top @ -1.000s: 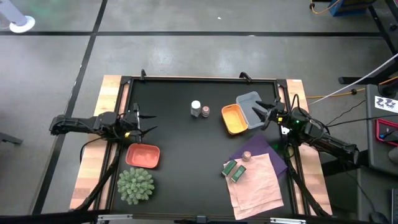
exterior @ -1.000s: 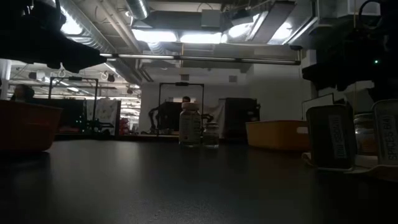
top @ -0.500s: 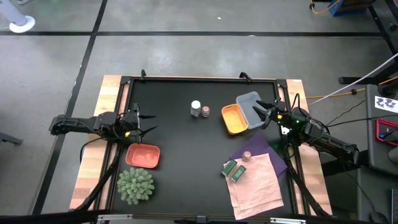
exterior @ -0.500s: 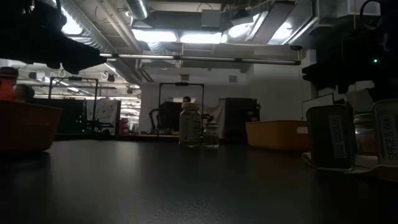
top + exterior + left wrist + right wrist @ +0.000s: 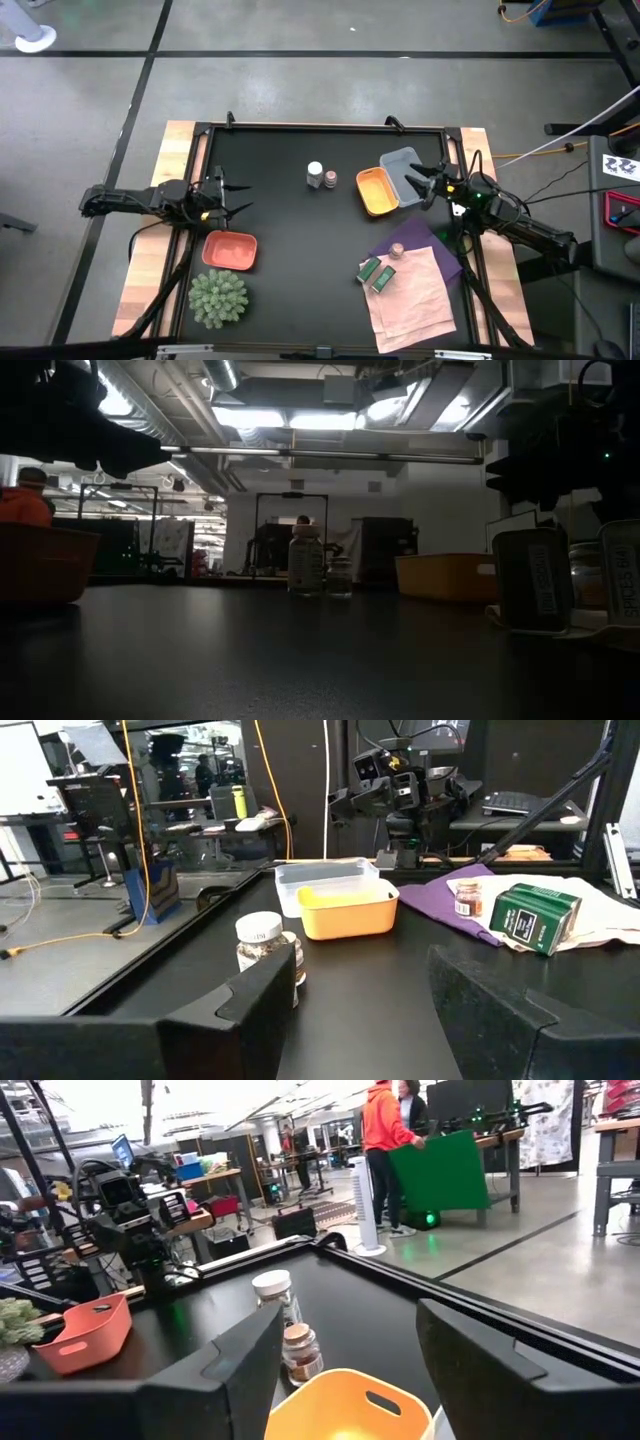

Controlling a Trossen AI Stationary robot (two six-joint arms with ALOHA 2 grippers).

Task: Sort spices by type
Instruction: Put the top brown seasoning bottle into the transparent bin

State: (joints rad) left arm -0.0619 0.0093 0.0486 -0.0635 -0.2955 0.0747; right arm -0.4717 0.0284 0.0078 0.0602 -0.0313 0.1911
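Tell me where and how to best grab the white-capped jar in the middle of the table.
Grip the white-capped jar around its upright body just under the cap, coming straight down from above. A smaller brown-lidded jar stands close beside it on the orange tray side, so set the claw fingers across the other two sides.

Jars I count: three: one white-capped jar (image 5: pixel 315 172), one pinkish-topped jar (image 5: pixel 330 179) just beside it, one more pinkish-topped jar on the cloth (image 5: pixel 397 249).
Green packets (image 5: pixel 376 274): two, side by side.
Trays: three: orange tray (image 5: pixel 376 191), clear tray (image 5: pixel 402 165), salmon-red tray (image 5: pixel 230 250).
Plant ball (image 5: pixel 218 296): one.
Cloths: two: purple cloth (image 5: pixel 425 243), pinkish cloth (image 5: pixel 418 299).
My pincers: two: left gripper (image 5: pixel 231 197), right gripper (image 5: pixel 418 184).
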